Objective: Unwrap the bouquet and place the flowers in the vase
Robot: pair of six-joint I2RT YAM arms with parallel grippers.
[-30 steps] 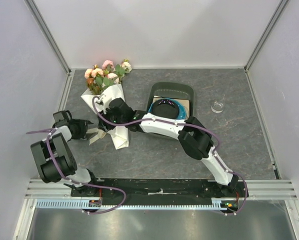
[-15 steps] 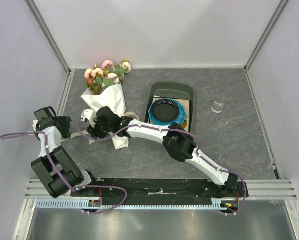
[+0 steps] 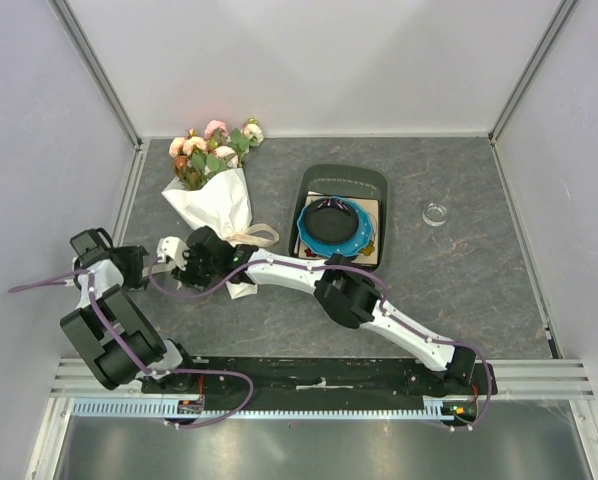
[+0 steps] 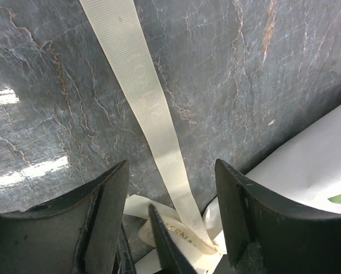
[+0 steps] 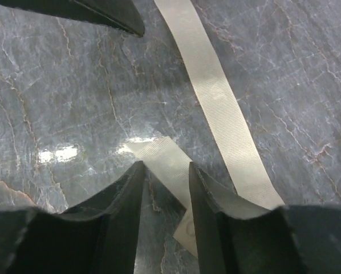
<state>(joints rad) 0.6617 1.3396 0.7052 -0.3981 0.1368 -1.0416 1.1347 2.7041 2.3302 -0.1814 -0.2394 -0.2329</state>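
ok so the right gripper [image 5: 166, 168] just slid off the bouquet [image 3: 217, 195] to the loose ribbon [image 4: 142, 97] tails near-left, jaws half apart over one, left gripper [image 4: 171, 171] backed off gaping wide, nothing pinched, so it looks still tied at far left, vase [image 3: 436, 213] waiting way right.

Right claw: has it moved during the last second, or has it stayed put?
Yes. The right claw slid left and a little toward the arm bases, ending farther from the green tray, which stayed where it was.
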